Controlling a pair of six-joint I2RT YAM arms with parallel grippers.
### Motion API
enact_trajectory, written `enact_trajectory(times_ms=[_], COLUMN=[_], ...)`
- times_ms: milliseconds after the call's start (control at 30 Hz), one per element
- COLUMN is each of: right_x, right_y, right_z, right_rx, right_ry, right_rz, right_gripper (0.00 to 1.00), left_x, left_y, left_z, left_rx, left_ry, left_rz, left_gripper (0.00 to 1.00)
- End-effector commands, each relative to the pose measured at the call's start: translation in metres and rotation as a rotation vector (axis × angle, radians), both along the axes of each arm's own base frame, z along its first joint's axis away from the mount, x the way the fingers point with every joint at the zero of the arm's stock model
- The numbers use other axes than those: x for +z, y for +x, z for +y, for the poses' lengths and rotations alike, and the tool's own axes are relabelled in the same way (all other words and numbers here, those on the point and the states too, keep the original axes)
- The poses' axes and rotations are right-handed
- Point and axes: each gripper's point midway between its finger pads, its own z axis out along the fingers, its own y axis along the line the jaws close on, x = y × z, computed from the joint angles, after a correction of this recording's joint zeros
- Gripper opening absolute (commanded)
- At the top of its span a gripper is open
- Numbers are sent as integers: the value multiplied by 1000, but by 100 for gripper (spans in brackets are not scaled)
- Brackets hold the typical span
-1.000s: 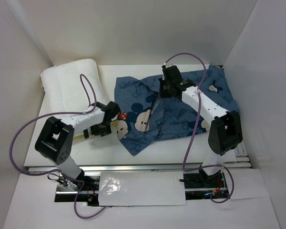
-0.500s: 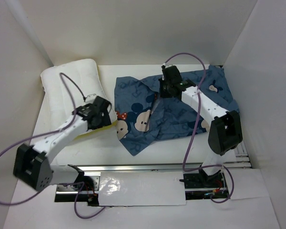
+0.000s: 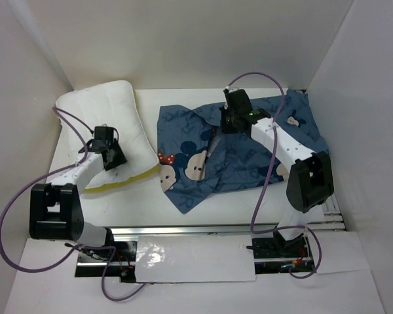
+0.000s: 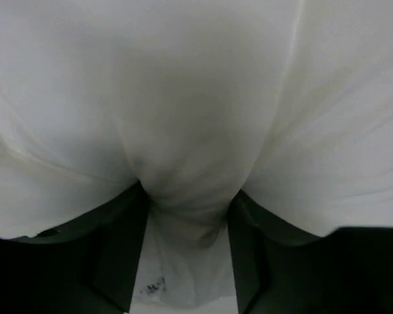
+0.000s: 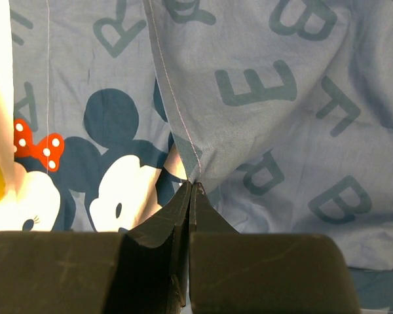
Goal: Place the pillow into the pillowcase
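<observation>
I read the left gripper (image 4: 187, 219) pinching a bunch of the pillow (image 3: 108, 104), far left. Right gripper (image 5: 190, 190) clamped on a pillowcase (image 3: 239, 163) fold.

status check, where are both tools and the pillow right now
Left tool shut on the pillow, fabric bunched in its grip. Right tool shut on a pillowcase fold. Pillow outside the pillowcase, lying to its left. No obstruction seen between them.
</observation>
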Motion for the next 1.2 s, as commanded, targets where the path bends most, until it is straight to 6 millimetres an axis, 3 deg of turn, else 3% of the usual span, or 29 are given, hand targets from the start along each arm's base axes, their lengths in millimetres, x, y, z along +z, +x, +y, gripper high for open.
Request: enact_trajectory(times_ms=[0, 100, 133, 200, 233, 400, 533, 633, 767, 800, 867, 900, 967, 1033, 1100, 1167], right_x=[12, 17, 17, 22, 22, 38, 42, 47, 56, 56, 61, 65, 65, 65, 70, 74], right_y=[6, 7, 7, 5, 5, 6, 7, 6, 5, 5, 6, 4, 3, -1, -3, -10], right_z=[3, 3, 3, 4, 4, 8, 9, 9, 12, 12, 14, 16, 18, 25, 26, 30], right_rx=[19, 19, 25, 32, 32, 46, 46, 39, 53, 54, 62, 73, 92, 119, 127, 151], right_ry=[24, 31, 25, 34, 34, 66, 71, 82, 101, 101, 111, 122, 124, 138, 148, 149], right_rz=[-42, -59, -61, -67, -67, -113, -123, -130, -144, -144, -151, -156, -156, -149, -157, -158], right_gripper=[0, 0, 0, 0, 0, 0, 0, 0, 0, 0, 0, 0, 0, 0, 0, 0], left_x=[-27, -20, -9, 19, 48, 145, 180, 171, 151, 155, 139, 143, 128, 133, 119, 123], left_y=[6, 12, 17, 28, 32, 45, 47, 56, 62, 67, 72, 72, 77, 84, 92, 100], left_z=[-6, -10, -14, -33, -37, -75, -100, -115, -163, -172, -187, -200, -212, -228, -242, -251], left_rx=[-93, -122, -135, -217, -253, -368, -415, -419, -521, -532, -559, -590, -597, -605, -615, -597], left_ry=[-71, -85, -97, -153, -156, -177, -188, -150, -161, -157, -132, -125, -119, -140, -123, -113], left_rz=[88, 75, 28, -88, -188, -421, -489, -448, -381, -389, -344, -351, -308, -318, -286, -272], left_gripper=[5, 0, 0, 0, 0, 0, 0, 0, 0, 0, 0, 0, 0, 0, 0, 0])
